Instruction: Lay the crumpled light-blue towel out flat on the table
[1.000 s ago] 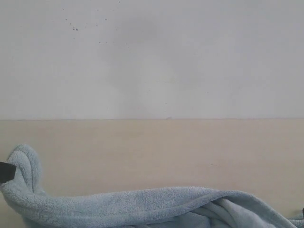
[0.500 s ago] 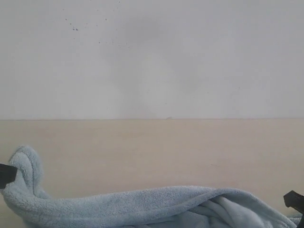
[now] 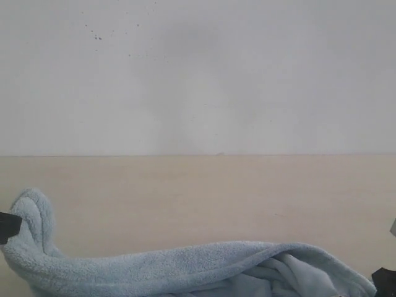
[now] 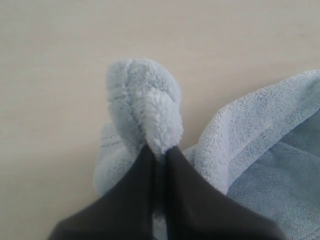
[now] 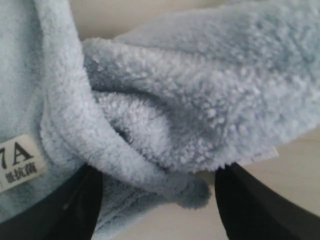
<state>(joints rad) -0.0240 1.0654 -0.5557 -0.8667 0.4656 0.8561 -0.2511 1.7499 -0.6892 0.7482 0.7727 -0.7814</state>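
Observation:
The light-blue towel (image 3: pixel 185 269) lies crumpled in a long roll along the near edge of the table (image 3: pixel 204 192). My left gripper (image 3: pixel 6 226) is shut on a bunched fold at the towel's left end, which stands up in a hump (image 4: pixel 145 100) past the fingertips (image 4: pixel 172 157). My right gripper (image 5: pixel 157 187) is at the towel's right end, where only a dark tip (image 3: pixel 385 279) shows in the exterior view. Its jaws stand partly open, astride thick folds of the towel (image 5: pixel 200 100) without clamping them. A white printed tag (image 5: pixel 17 162) sits beside one finger.
Bare beige tabletop stretches behind the towel to a white wall (image 3: pixel 198 74). Nothing else stands on the table.
The right gripper's tip rose into view at the lower right, then dropped lower, and the towel's right end shifted slightly. The left gripper and its fold stayed put.

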